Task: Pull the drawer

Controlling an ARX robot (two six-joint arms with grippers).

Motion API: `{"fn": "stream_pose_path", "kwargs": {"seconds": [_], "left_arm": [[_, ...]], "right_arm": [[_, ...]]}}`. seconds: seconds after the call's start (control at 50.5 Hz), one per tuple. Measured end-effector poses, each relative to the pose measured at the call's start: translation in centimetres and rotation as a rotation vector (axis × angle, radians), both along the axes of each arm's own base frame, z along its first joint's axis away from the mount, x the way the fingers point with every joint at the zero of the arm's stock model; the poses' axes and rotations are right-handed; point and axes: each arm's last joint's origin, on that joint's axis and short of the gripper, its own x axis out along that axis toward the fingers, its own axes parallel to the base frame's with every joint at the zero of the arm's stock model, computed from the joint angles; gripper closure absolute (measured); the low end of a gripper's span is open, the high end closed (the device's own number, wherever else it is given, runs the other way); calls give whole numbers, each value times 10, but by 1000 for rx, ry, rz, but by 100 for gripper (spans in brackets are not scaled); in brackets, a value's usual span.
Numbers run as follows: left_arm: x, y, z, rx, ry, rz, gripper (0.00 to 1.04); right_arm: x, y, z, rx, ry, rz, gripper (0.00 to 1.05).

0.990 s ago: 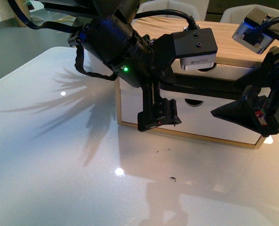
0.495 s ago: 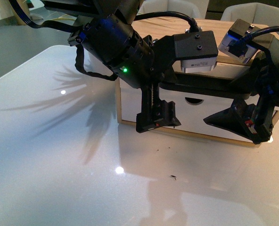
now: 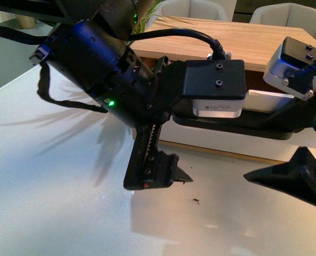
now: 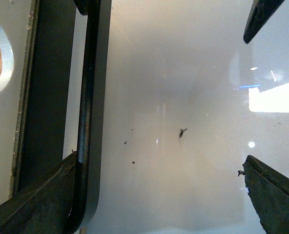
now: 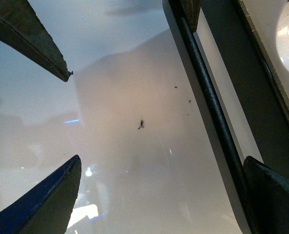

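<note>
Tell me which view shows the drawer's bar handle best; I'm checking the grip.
Left wrist view: the bar handle runs sharp, its rounded end included. The right wrist view shows a long stretch; the front view hides most.

The cabinet (image 3: 254,42) stands at the far side of the table (image 3: 51,186), the drawer (image 4: 0,146) in its front, facing the robot; the handle (image 4: 88,97) runs along the drawer front, a little apart from it; the left gripper (image 4: 158,158) is near the handle's left end, the right gripper (image 5: 162,160) further right; each has one finger behind the handle and the other before it, over the table; a speck (image 3: 195,201) lies on the table before the handle, between both grippers
</note>
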Motion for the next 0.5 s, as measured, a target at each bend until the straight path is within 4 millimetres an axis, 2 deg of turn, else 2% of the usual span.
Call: {"fn": "stream_pose_path", "kwargs": {"seconds": [0.158,0.356,0.495], "left_arm": [[-23,12,-1,-10,14,-20,7],[-41,20,0,-59,-26,-4,7],[-52,27,17,-212,-122,75,7]], "right_arm": [[-27,5,0,14,4,27,9],[-45,5,3,51,-19,11,9],[-59,-2,18,145,-83,-43,9]]}}
